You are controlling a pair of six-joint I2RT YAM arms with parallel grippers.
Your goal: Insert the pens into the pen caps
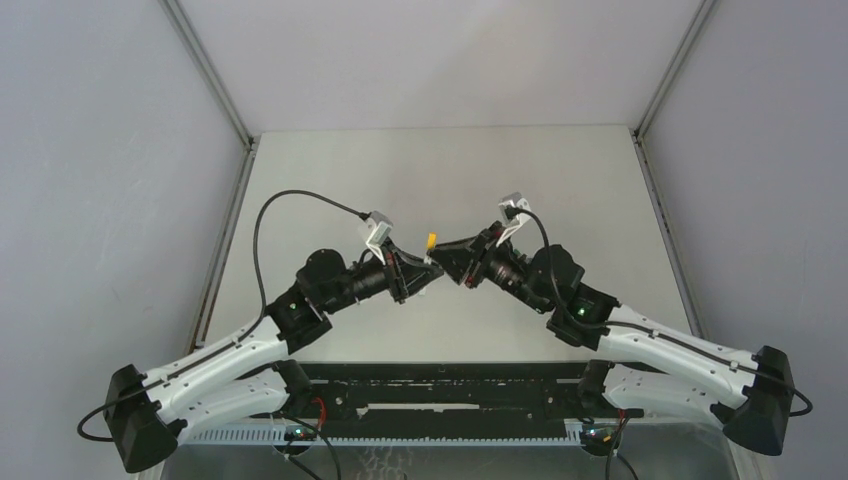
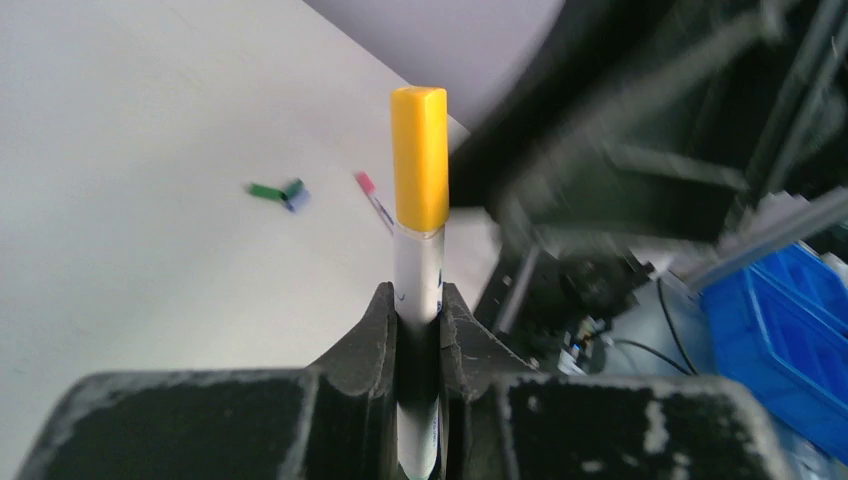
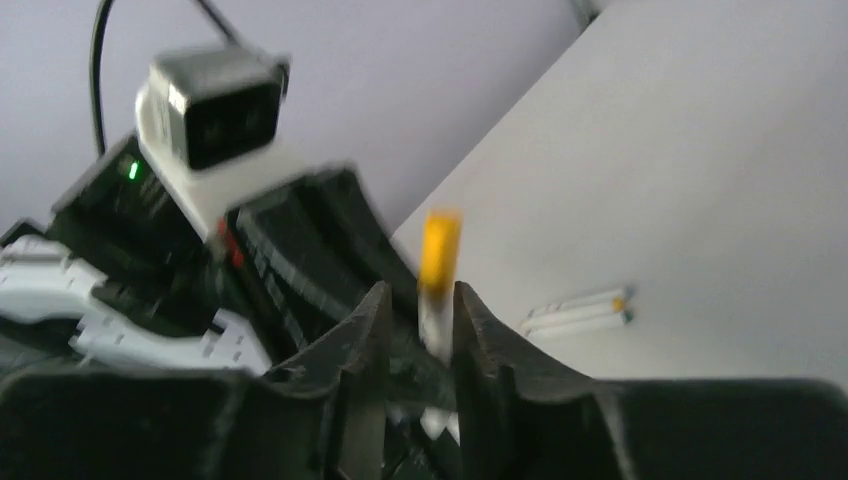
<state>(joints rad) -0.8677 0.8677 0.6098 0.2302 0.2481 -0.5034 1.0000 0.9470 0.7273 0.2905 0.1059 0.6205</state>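
Centrally over the table [image 1: 450,165], a pen [image 2: 417,265] wearing a yellow cap [image 2: 420,158] is pinched by the left gripper [image 2: 418,303]. The right gripper [image 3: 420,303] is seen slightly spread, empty.

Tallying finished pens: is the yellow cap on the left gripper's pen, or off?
On. The yellow cap covers the top end of the pen clamped in the left gripper; no tip shows.
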